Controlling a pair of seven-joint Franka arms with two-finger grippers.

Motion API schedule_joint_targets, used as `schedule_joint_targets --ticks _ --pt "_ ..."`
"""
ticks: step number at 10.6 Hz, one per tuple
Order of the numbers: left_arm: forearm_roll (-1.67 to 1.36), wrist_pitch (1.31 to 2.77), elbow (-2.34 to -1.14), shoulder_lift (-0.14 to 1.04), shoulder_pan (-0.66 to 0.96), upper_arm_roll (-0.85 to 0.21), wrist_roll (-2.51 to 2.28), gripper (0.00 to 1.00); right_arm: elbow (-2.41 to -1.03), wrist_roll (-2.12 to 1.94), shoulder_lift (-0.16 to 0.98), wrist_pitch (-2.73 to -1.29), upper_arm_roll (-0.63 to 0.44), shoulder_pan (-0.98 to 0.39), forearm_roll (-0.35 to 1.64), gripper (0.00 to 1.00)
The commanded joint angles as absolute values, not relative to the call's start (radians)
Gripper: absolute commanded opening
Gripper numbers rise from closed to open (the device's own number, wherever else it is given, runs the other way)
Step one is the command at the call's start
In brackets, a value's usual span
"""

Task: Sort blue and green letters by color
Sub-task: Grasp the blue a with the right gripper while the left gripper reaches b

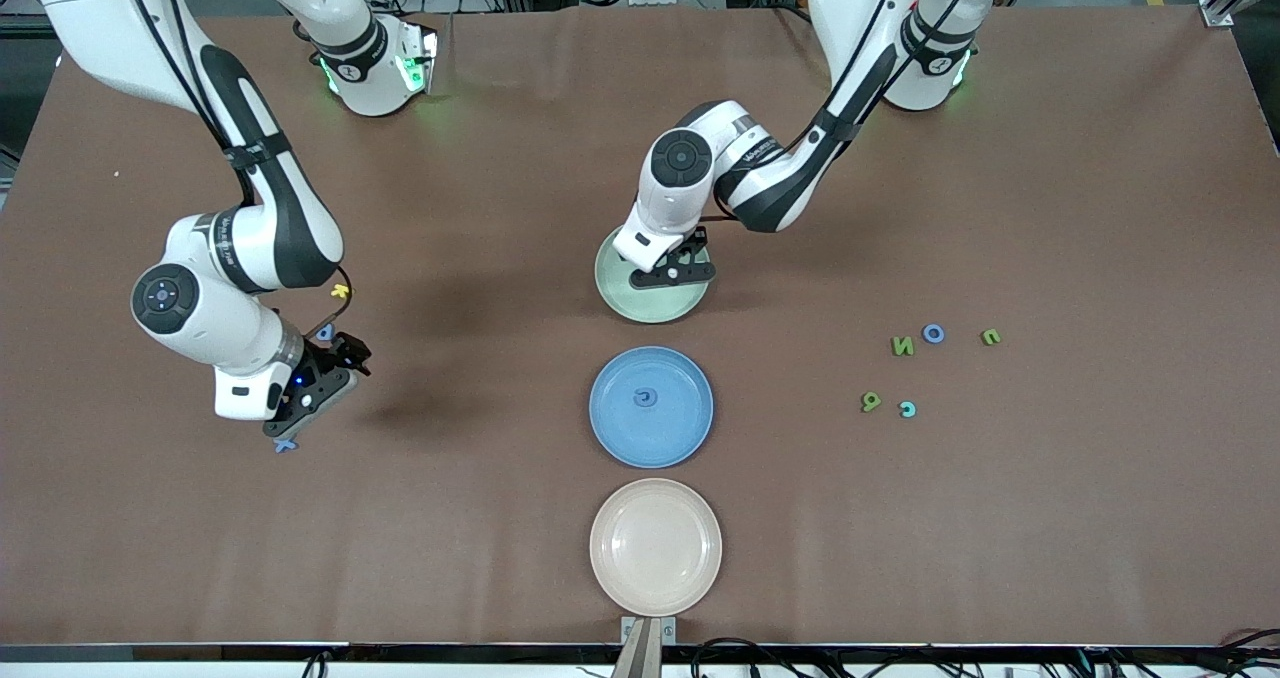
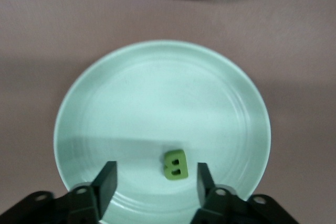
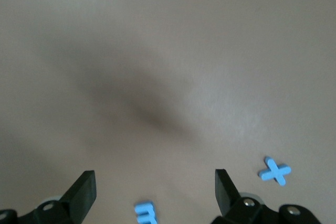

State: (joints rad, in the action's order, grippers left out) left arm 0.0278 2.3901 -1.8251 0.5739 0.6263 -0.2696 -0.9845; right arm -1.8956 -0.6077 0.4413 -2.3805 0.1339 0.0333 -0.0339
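Hovering over the green plate [image 1: 652, 283], the left gripper [image 2: 155, 180] has its fingers spread apart with nothing between them; a green letter B [image 2: 175, 163] lies on the plate just below the gap, touching neither finger. Right gripper [image 3: 155, 188] hangs over bare table toward the right arm's end, jaws wide and empty, with a blue X [image 3: 275, 171] and a second blue letter [image 3: 145, 213] on the table beneath it. On the blue plate [image 1: 651, 406], nearer the front camera than the green one, sits a single blue letter [image 1: 646, 397]. A beige plate [image 1: 655, 546] lies nearest the camera. Toward the left arm's end, a loose cluster remains on the table: green N [image 1: 902, 346], blue O [image 1: 933, 334], another green letter [image 1: 990, 337], green piece [image 1: 871, 401], teal piece [image 1: 907, 409]. A yellow letter [image 1: 341, 290] lies by the right arm.
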Motion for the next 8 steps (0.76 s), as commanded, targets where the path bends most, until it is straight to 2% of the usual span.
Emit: schedule_joint_targets --ticks 1,2,4,8 --pt "0.109 2.356 -1.824 0.506 0.58 -0.262 -0.973 1.0 -2.012 -0.707 0.377 -2.399 0.156 0.1 -0.083 1.0" --pt "0.113 2.341 -1.824 0.488 0.542 -0.262 -0.892 1.0 -2.057 -0.724 0.377 -2.436 0.156 0.106 -0.093 1.0" --pt "0.114 2.277 -1.824 0.444 0.454 -0.264 -0.679 1.0 -2.193 -0.733 0.382 -2.631 0.156 0.129 -0.124 1.0" --pt "0.117 2.241 -1.836 0.425 0.323 -0.264 -0.436 1.0 -2.255 -0.724 0.394 -2.707 0.156 0.123 -0.124 1.0"
